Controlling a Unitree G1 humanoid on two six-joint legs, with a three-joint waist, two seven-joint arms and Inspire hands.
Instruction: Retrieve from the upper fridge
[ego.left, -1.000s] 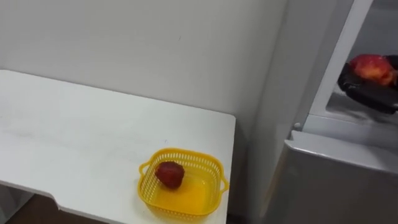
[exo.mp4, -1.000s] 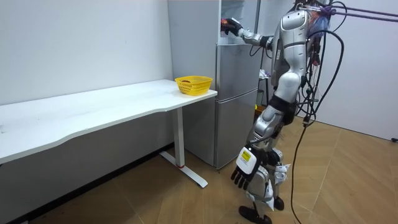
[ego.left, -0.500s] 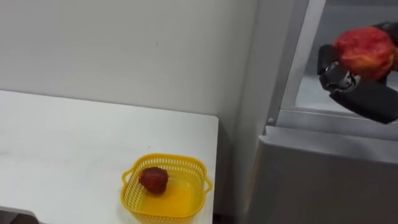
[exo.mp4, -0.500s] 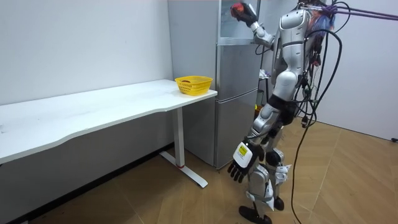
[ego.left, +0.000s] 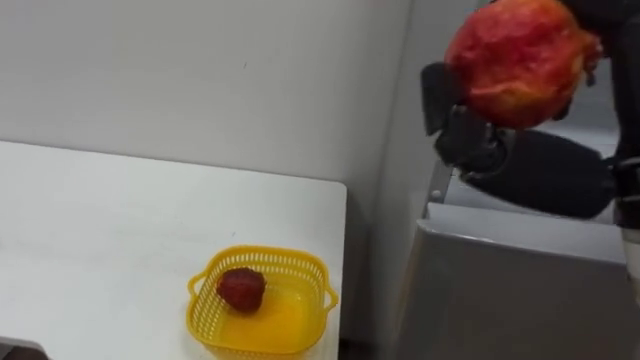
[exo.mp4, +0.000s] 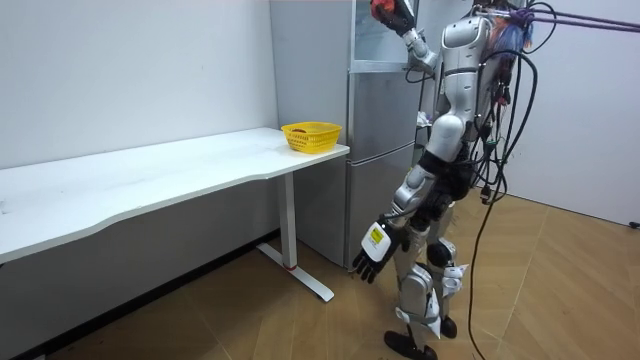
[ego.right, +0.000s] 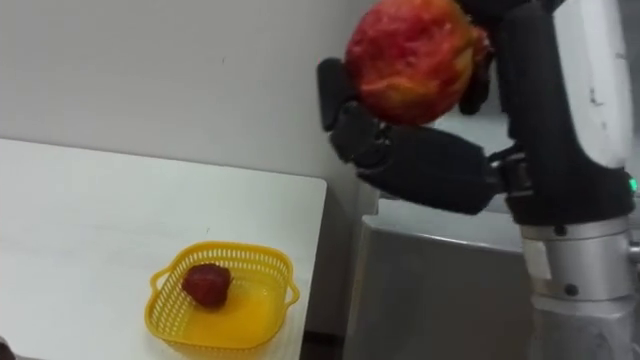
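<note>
Raised high beside the grey fridge (ego.left: 500, 290), the robot's right hand (ego.left: 478, 148) curls its fingers under the round red-and-yellow fruit (ego.left: 520, 62), which I reckon could roll off if swung fast towards the yellow plastic basket (ego.left: 264, 251); the left hand (exo.mp4: 372, 262) hangs slack-fingered.

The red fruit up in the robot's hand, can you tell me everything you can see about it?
The red fruit is round and plump, mostly deep red with yellow-orange patches and a dull, slightly bumpy skin. It might be a pomegranate or an apple, and it looks whole. The robot's right hand holds it high up in front of the fridge, curled round its underside and back. Nothing else touches it.
</note>
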